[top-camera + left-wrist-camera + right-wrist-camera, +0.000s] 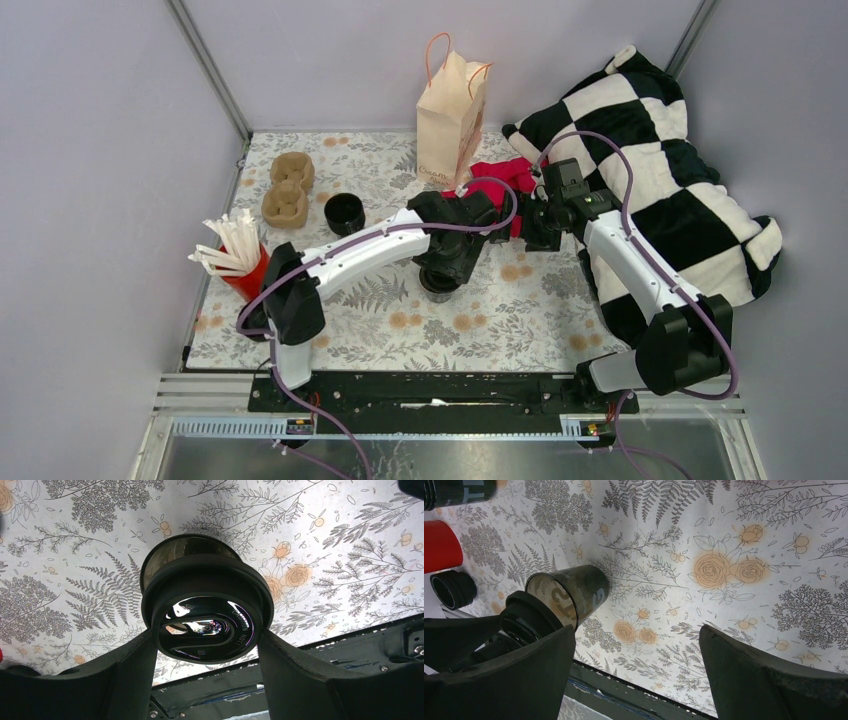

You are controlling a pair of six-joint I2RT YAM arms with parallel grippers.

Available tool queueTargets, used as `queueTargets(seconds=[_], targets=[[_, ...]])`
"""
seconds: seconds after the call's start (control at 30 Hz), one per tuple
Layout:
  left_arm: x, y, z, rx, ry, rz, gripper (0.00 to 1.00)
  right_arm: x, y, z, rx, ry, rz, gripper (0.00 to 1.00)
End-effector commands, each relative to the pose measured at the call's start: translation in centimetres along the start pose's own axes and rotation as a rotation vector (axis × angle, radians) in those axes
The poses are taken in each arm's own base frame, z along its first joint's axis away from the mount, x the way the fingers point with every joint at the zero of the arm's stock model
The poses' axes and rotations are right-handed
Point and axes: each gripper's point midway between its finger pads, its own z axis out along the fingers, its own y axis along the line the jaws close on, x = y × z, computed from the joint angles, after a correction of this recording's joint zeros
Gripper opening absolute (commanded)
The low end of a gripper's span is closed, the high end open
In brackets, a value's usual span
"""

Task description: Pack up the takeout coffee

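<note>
- The left tool (441,264) pointed straight down at the centre of the top view. Its two fingers (131,666) were closed against opposite sides of the takeout coffee's lid, so it looked to have only the lid in hold, not yet on the cup.
- The cup's long axis ran upright, in line with that tool, with the lid facing the left wrist camera. Its base was touching the floral counter (520,300).
- The right tool (636,647) was spread wide with nothing between its fingers. It sat up and to the right of the cup in the top view.
- The paper bag (452,120) stood upright at the upper centre of the frame, well apart from the cup and almost directly above it in the picture.
- Judged from this, the left arm would set the lid on the open cup and let go of it. The right tool lay close by.
</note>
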Motion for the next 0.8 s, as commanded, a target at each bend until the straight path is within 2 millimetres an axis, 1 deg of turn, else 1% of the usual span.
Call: queueTargets(seconds=[0.0, 0.17, 0.47, 0.63, 0.77], targets=[[-1.2, 0.6, -0.4, -0.015, -0.028, -0.004, 0.53, -0.5, 0.3, -0.8, -0.015, -0.039, -0.020, 1.00], [-1.0, 0.5, -0.1, -0.011, -0.010, 0.002, 0.54, -0.7, 0.4, -0.9, -0.013, -0.041, -0.028, 1.00], [-0.4, 0.9, 0.5, -0.023, 0.018, -0.003, 0.54, -0.5, 0.3, -0.8, -0.012, -0.038, -0.024, 1.00], [-0.4, 1.1, 1.1, -0.031, 0.031, 0.000, 0.54, -0.5, 0.4, -0.9, -0.016, -0.039, -0.022, 1.00], [-0.3, 1.3, 1.2, -0.037, 0.032, -0.006, 0.54, -0.4, 0.3, -1.0, -0.011, -0.044, -0.024, 1.00]])
